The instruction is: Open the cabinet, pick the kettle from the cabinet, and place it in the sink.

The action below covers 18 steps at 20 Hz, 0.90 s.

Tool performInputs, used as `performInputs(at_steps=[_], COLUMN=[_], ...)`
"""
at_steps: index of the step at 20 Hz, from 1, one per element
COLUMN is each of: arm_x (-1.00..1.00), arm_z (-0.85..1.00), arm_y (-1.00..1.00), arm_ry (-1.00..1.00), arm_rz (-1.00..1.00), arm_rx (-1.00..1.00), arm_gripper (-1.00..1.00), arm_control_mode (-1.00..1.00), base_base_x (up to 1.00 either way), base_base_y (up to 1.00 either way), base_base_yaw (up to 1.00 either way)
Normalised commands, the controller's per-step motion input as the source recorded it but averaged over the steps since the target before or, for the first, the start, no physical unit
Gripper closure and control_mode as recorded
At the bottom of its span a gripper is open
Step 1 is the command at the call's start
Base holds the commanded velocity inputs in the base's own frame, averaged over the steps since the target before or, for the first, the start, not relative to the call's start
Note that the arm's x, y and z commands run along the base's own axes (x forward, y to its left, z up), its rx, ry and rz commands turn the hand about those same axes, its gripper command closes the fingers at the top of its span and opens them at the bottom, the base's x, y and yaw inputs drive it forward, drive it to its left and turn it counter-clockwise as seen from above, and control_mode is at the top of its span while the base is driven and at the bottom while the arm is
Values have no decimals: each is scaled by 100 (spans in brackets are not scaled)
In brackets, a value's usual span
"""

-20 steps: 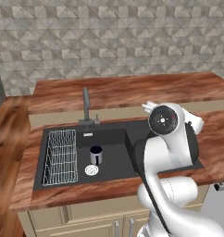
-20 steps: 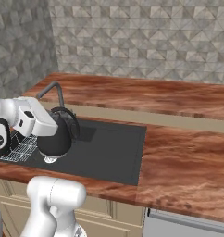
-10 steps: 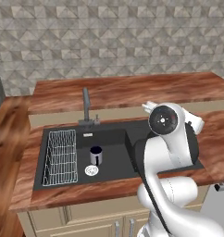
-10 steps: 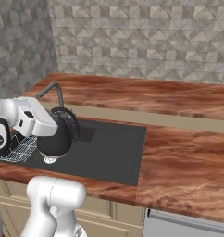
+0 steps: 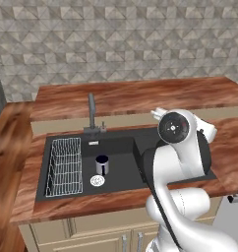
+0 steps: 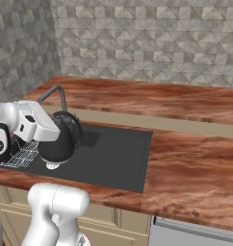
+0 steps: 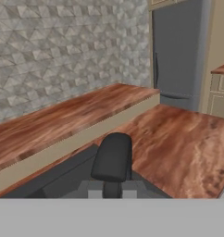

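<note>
Kettle (image 6: 58, 140) comes first: the glossy black dome hangs from the gripper (image 6: 65, 120) over the left part of the sink (image 6: 118, 158), its looped handle up at the fingers and its round body below them. From the right base view its underside looks close to the basin floor, but I cannot tell whether it touches. The jaws are closed tight on the handle loop, so the kettle is carried, not set down. In the hand view a dark curved piece, which I take for part of the kettle (image 7: 113, 157), stands straight ahead of the fingertips.

Below and ahead of the gripper lies the matte black basin, sunk in the reddish wood countertop (image 5: 140, 98). Beyond the kettle, toward the wall, rises the dark grey faucet (image 5: 92, 110). Farther out to the gripper's left, in the left base view, a small light grey mug with a dark inside (image 5: 102, 165) stands on the sink floor just beside the round drain (image 5: 97, 181), and past those sits a wire rack (image 5: 64, 166).

Judging from this, the opening of the cabinet and the pick are done, and the carry has reached the basin. What seems left is the last bit of lowering, if any, then letting go and lifting the hand clear without tipping the kettle.
</note>
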Motion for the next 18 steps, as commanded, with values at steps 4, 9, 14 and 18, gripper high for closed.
performInputs(at_steps=[4,9,14,18], arm_x=[0,0,0,0], arm_z=[0,0,0,0], arm_y=[0,0,0,0], arm_ry=[0,0,0,0], arm_rz=[0,0,0,0], arm_rx=[0,0,0,0], arm_gripper=[100,100,100,100], arm_control_mode=[100,100,-100,-100], base_base_x=[0,0,0,0], base_base_y=[0,0,0,0], base_base_yaw=[0,0,0,0])
